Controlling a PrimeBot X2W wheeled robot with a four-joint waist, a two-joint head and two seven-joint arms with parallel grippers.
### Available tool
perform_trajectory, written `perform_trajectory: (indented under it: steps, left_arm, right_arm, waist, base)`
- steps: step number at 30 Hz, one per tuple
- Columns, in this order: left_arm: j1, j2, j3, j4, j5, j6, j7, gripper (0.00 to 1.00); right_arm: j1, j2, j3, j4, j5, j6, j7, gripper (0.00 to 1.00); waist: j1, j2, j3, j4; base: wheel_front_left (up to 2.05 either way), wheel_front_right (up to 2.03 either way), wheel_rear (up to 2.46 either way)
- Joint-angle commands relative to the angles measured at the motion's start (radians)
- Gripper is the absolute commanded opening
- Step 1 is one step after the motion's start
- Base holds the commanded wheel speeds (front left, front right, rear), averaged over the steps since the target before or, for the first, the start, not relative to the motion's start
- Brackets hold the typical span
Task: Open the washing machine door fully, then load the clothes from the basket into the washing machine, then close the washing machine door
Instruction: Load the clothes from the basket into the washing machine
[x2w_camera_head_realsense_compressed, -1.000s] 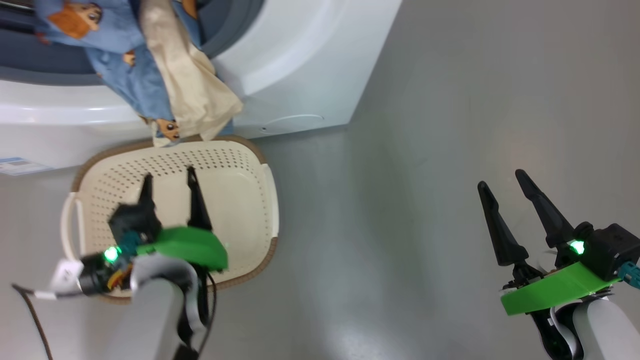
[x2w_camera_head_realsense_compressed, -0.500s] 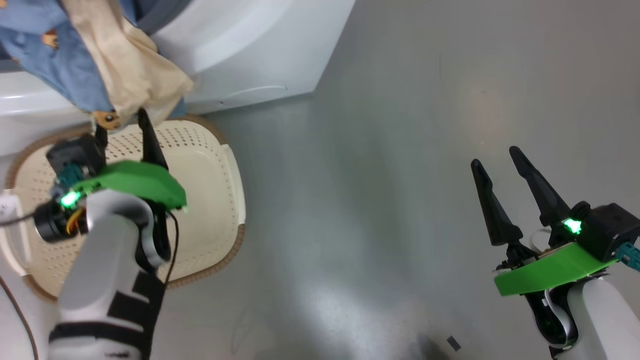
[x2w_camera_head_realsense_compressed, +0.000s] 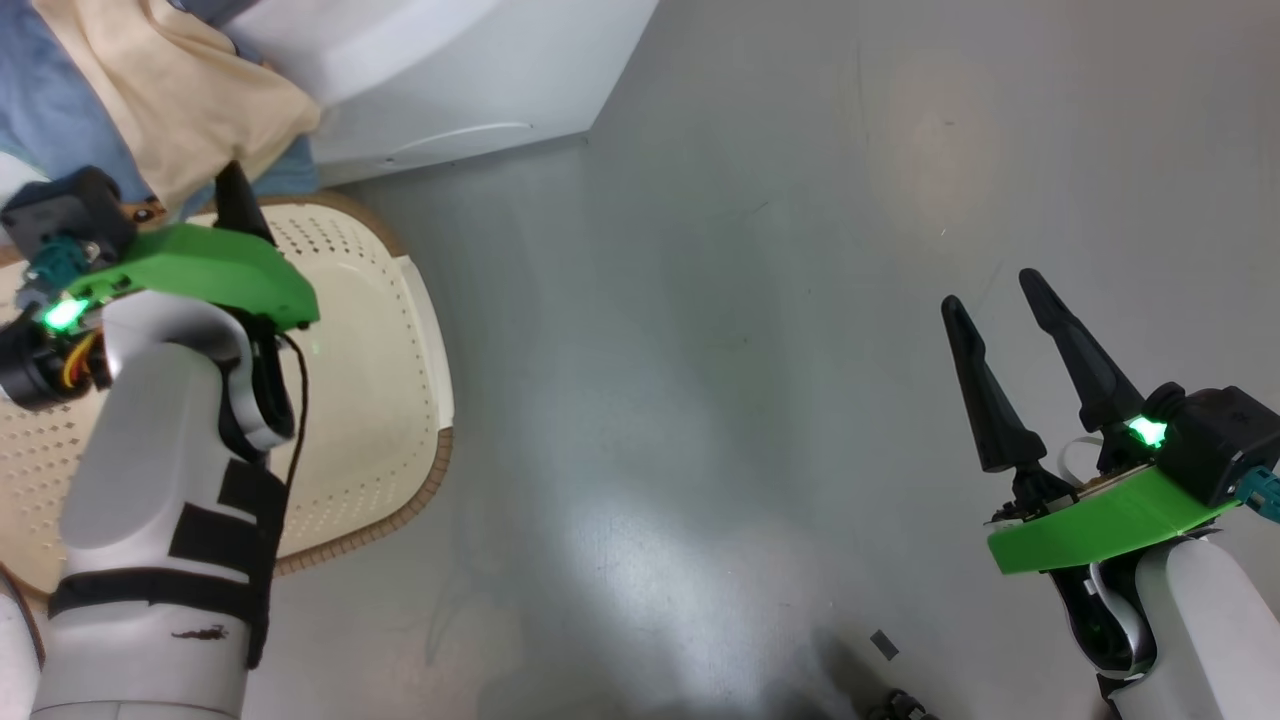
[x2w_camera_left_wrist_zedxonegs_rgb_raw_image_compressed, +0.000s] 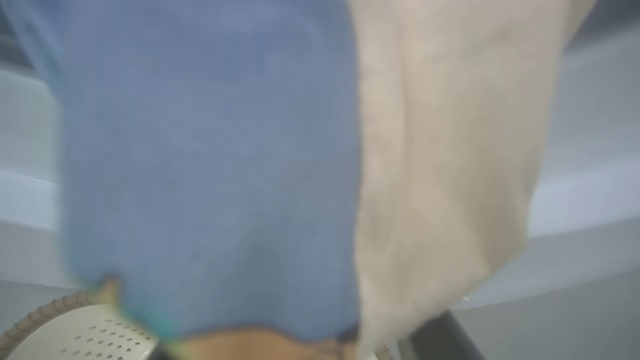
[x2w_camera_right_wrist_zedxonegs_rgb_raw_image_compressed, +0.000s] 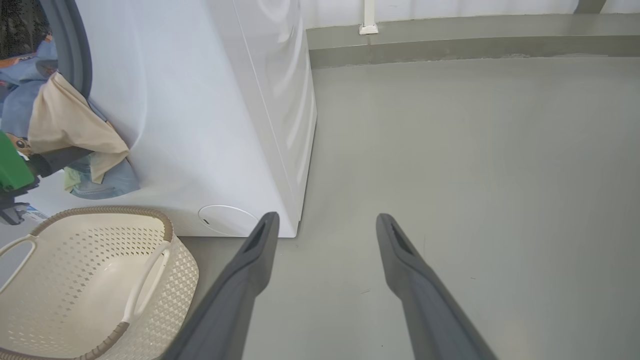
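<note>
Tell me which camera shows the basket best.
The right wrist view: the basket shows nearly whole and empty. The head view has the left arm across it; the left wrist view catches a blurred rim corner.

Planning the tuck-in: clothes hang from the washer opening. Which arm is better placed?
Left, likely. The left tool is at the hanging clothes above the basket; the right tool is over bare floor.

Bright, even light; pale glare on the floor (x2w_camera_head_realsense_compressed: 640, 560) at the head view's lower centre. Left wrist view is blurred, the clothes (x2w_camera_left_wrist_zedxonegs_rgb_raw_image_compressed: 210, 165) out of focus; right wrist view sharp.
</note>
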Motion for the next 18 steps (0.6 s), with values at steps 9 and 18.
perform_trajectory:
  steps: [9, 18]
  left_arm:
    - [0.017, 0.006, 0.073, -0.094, 0.088, 0.019, -0.006, 0.31]
    - [0.052, -0.017, 0.100, -0.134, 0.114, 0.006, -0.006, 0.00]
  right_arm:
    - [0.005, -0.017, 0.021, -0.017, 0.016, 0.002, -0.005, 1.00]
    - [0.008, -0.019, 0.020, -0.016, 0.017, 0.002, -0.005, 1.00]
  waist:
    - [0.0000, 0.0000, 0.012, 0.008]
    - [0.0000, 0.0000, -0.001, 0.021]
  base:
    - [0.00, 0.00, 0.00]
    - [0.00, 0.00, 0.00]
